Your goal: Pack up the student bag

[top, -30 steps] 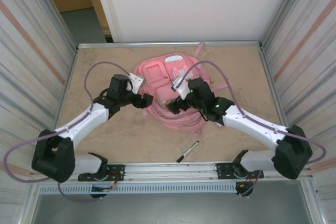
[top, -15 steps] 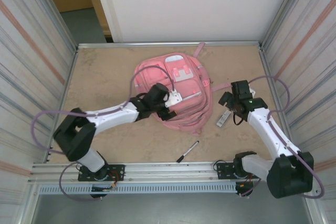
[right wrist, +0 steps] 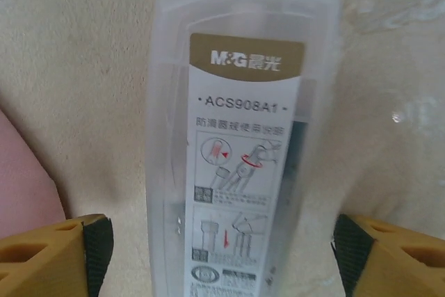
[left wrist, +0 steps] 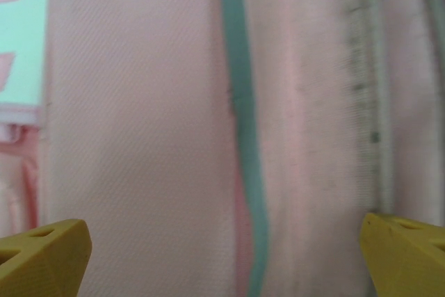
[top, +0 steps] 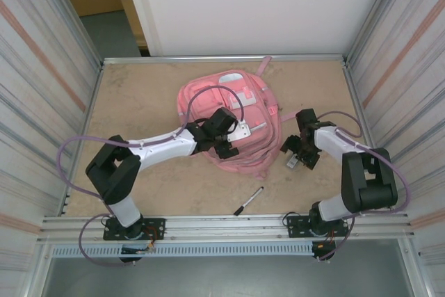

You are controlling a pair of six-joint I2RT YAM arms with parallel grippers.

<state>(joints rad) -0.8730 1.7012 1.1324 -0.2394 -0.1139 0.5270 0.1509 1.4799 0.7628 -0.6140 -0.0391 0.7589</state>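
1. Top external view: the student bag [top: 233, 106], pink and the largest thing here, lies front-up in the middle of the desk [top: 139, 95], towards the far side. Its straps trail off the near and far edges. What it holds cannot be told.
2. The left gripper [top: 227, 147] hangs over the bag's near part. In the left wrist view its jaws stand wide apart above pink fabric and a grey-green zip line, gripping nothing.
3. The right gripper [top: 300, 156] is low over the desk, just right of the bag. In the right wrist view its jaws straddle a clear plastic case [right wrist: 236, 144] with a gap showing on the left side, so they are apart.
4. The case [top: 293, 162] lies flat on the desk and holds a printed card. What lies behind the card is unclear.
5. A pen [top: 248, 200] lies near the desk's front edge.
6. A second ago both arms worked over the rumpled bag. Since then the right arm has swung out to the case and the bag lies flatter. The pen has not moved.
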